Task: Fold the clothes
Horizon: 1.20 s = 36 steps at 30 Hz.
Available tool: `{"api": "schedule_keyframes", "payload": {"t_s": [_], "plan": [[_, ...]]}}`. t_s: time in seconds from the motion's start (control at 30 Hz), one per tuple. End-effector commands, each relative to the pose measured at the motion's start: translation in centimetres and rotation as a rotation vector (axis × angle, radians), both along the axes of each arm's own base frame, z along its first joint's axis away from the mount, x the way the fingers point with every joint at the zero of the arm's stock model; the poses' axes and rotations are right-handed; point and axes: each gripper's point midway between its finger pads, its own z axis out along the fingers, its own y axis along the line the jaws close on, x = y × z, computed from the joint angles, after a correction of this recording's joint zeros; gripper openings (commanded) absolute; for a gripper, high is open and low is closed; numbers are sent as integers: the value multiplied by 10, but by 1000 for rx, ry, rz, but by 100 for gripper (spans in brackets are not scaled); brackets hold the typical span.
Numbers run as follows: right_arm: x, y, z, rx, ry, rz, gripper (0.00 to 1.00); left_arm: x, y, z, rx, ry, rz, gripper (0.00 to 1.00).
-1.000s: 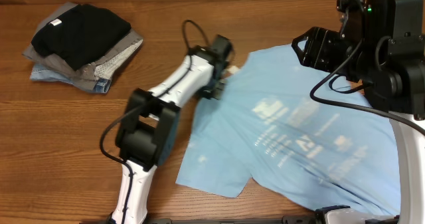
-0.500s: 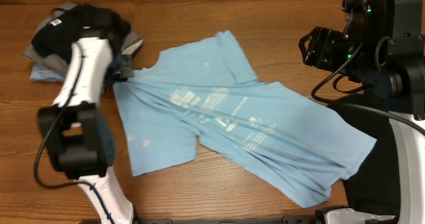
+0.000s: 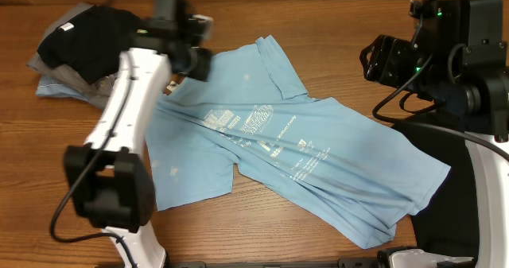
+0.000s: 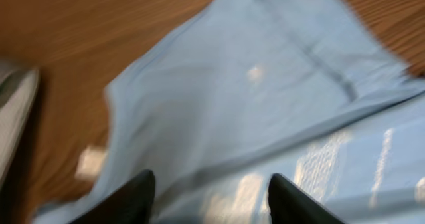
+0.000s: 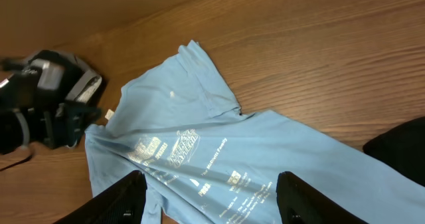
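Note:
A light sky-blue T-shirt (image 3: 318, 157) with white logos lies crumpled and spread diagonally across the wooden table. My left gripper (image 3: 200, 61) hovers over the shirt's upper left part, near its collar and sleeve. In the blurred left wrist view the left gripper (image 4: 212, 184) is open, with only blue T-shirt (image 4: 232, 84) fabric below it. My right gripper (image 3: 367, 60) hangs high at the upper right, off the shirt. Seen from the right wrist, the right gripper (image 5: 209, 184) is open and empty, far above the T-shirt (image 5: 219, 144).
A stack of folded clothes (image 3: 87, 53), black on top of grey and denim, sits at the back left, close to the left arm. A dark shape (image 3: 449, 220) lies under the right arm at the front right. Bare wood (image 3: 334, 29) shows behind the shirt.
My left gripper dragged the shirt to the left, then opened and let go of it. It has since swung up and right, away from the stack. The right arm barely moved.

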Motion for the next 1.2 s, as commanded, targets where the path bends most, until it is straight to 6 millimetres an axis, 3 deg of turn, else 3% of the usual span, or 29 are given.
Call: {"api": "schedule_keyframes", "payload": {"t_s": [0.0, 0.17, 0.27, 0.43, 0.5, 0.63, 0.67, 0.73, 0.87, 1.0, 1.03, 1.17], "plan": [[0, -3, 3, -9, -7, -5, 67, 9, -40, -37, 6, 10, -129, 70], [-7, -2, -1, -3, 26, 0, 67, 22, -73, -85, 8, 11, -182, 72], [-9, -2, -3, -3, 38, -3, 66, 26, -80, -113, 12, 26, -191, 69], [-9, -1, -3, 2, 42, -4, 65, 32, -79, -142, 31, 39, -184, 63], [-10, -2, -4, 11, 49, -16, 65, 36, -71, -150, 75, 34, -162, 54], [-11, -2, -4, 14, 54, -22, 62, 43, -47, -168, 198, 24, -101, 11], [-11, -2, -4, 17, 55, -25, 62, 45, -37, -174, 240, 24, -78, 4], [-11, -2, -4, 19, 56, -27, 62, 53, -14, -180, 317, 9, -12, 4], [-12, -2, -5, 18, 62, -27, 62, 75, 39, -178, 364, -39, 197, 4], [-13, -2, -9, 14, 79, -28, 63, 94, 90, -156, 284, -53, 407, 4], [-12, -3, -12, 6, 90, -33, 63, 101, 99, -145, 226, -44, 426, 4], [-6, -10, -28, -36, 135, -60, 64, 116, 101, -105, 69, -25, 397, 4]]}}
